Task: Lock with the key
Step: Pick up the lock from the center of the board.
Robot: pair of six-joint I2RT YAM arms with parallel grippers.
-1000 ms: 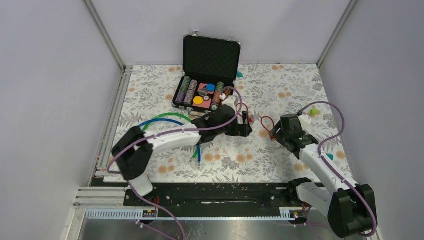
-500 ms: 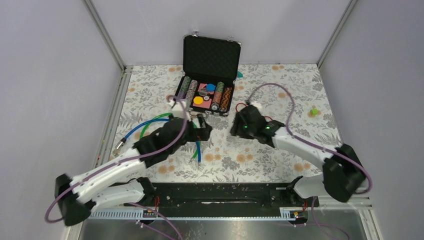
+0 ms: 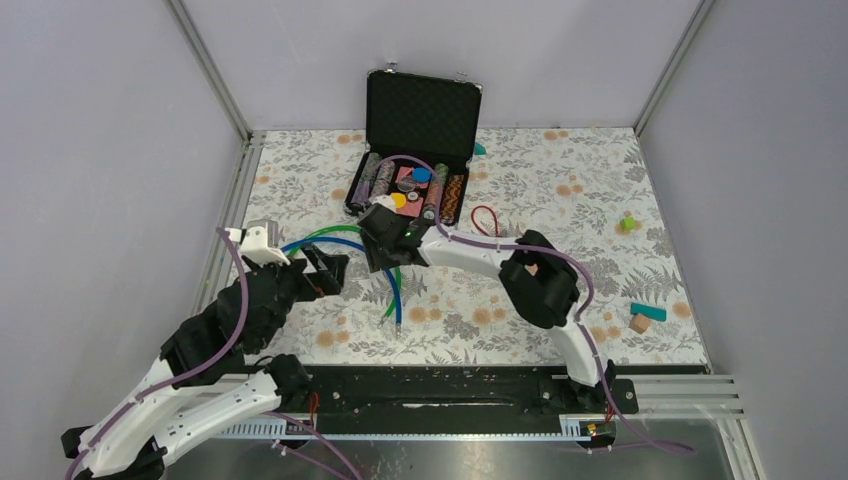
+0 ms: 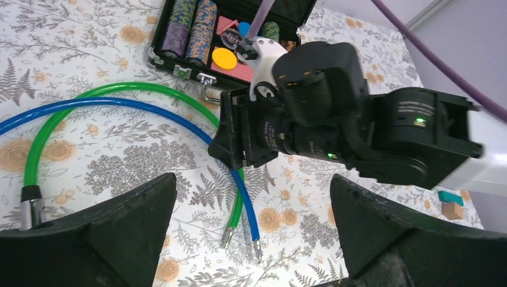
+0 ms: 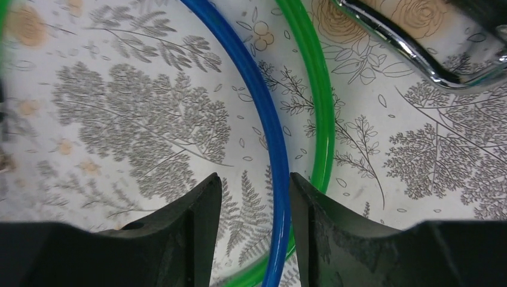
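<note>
From above: left gripper [image 3: 335, 272] spread wide, high over the flowered table [image 3: 600, 180]. Just off its tips, green hose [image 3: 325, 234] and blue hose [image 3: 397, 298]. Right gripper [image 3: 382, 248] stretched across, close beyond the left one's fingers and just short of the open case [image 3: 420, 110], poker chips [image 3: 375, 182] in its tray. Off to that gripper's right, a red loop [image 3: 485, 220] on the cloth, perhaps the key's cord; too small to tell.

Left wrist: own fingers [image 4: 131, 221] far apart, gripping nothing. Straight ahead between them, the right gripper, low over both hoses. Beyond it, the case front with its chrome handle [image 4: 209, 92].

Right wrist: fingers [image 5: 179, 239] parted only narrowly, closed on nothing. Blue hose lying flat under the gap between the tips; green hose just past the right finger; chrome handle ahead and to the right, near the top corner.
</note>
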